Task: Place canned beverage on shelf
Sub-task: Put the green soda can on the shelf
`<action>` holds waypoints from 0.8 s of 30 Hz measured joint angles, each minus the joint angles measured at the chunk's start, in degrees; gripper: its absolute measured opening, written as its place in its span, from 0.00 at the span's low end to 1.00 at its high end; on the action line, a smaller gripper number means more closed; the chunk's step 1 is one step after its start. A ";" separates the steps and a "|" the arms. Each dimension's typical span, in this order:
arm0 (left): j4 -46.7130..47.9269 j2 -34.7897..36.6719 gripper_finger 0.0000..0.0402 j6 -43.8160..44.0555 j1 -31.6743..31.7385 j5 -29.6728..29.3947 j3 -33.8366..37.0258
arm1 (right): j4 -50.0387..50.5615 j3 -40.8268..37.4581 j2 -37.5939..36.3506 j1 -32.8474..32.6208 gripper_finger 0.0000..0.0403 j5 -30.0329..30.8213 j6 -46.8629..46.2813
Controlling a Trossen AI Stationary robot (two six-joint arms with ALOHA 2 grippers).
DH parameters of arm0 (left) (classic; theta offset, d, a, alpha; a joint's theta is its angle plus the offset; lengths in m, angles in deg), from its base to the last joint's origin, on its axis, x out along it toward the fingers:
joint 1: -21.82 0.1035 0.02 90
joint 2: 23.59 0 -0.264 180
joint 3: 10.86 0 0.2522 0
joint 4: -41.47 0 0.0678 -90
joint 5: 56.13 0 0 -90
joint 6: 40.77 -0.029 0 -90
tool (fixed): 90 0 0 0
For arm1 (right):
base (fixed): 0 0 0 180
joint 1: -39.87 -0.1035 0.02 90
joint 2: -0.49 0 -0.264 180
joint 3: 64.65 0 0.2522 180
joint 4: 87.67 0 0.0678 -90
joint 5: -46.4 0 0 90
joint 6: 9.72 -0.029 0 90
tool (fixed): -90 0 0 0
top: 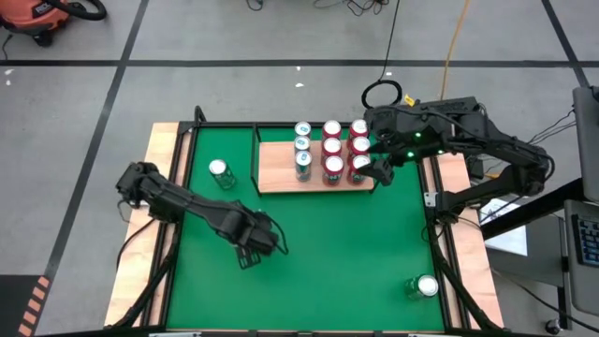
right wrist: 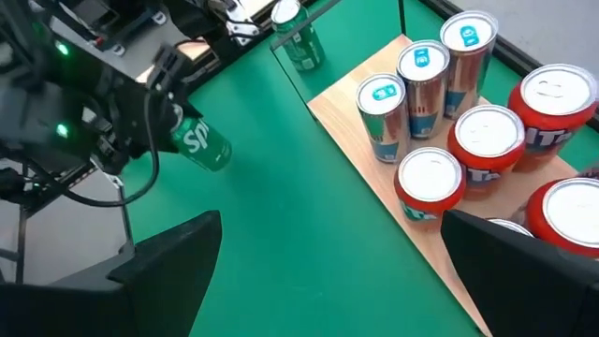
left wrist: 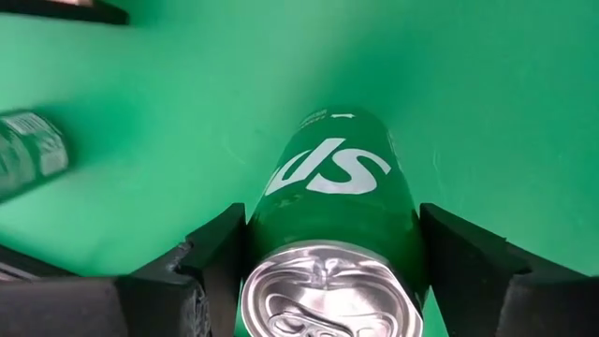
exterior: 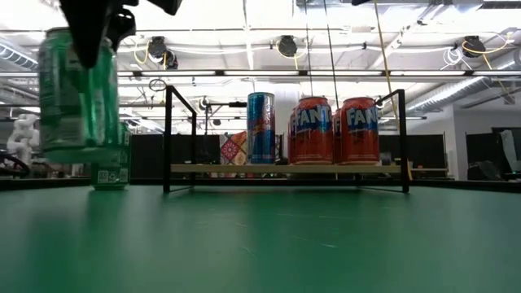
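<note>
The left gripper (top: 251, 245) stood over the green table (top: 337, 253), near the middle of its left half, closed on a green Sprite can (left wrist: 329, 225). In the left wrist view the can sat between both dark fingers (left wrist: 217, 253), its silver top toward the camera and its body pointing away toward the mat. In the right wrist view the same can (right wrist: 199, 140) hung tilted in that gripper, clear of the table surface. The held can was well apart from the shelf (top: 281, 168), which lay at the far middle of the table.

The right gripper (top: 378, 167) hovered at the right end of the shelf, just beside the red cans, with its fingers spread wide and nothing between them.

Count on the shelf, high view: three slim blue-and-silver cans (top: 302, 146) in the left column and six red Fanta cans (top: 332, 148) in two columns beside them.

Count off the shelf: one green can (top: 220, 172) upright left of the shelf, one can (top: 423, 286) near the table's near right corner, and the one held can.
</note>
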 joint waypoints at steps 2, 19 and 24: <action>-0.17 0.97 0.63 -1.36 1.30 -0.59 0.00 | -0.82 0.00 1.15 -0.24 0.98 -0.06 -0.05; -7.55 18.37 0.62 -1.77 9.83 -4.12 -0.02 | -18.11 0.02 16.31 -6.47 0.98 -2.22 4.73; -10.75 21.93 0.62 -2.19 11.53 -5.54 -0.02 | -27.53 0.01 22.98 -7.21 0.98 -11.54 4.28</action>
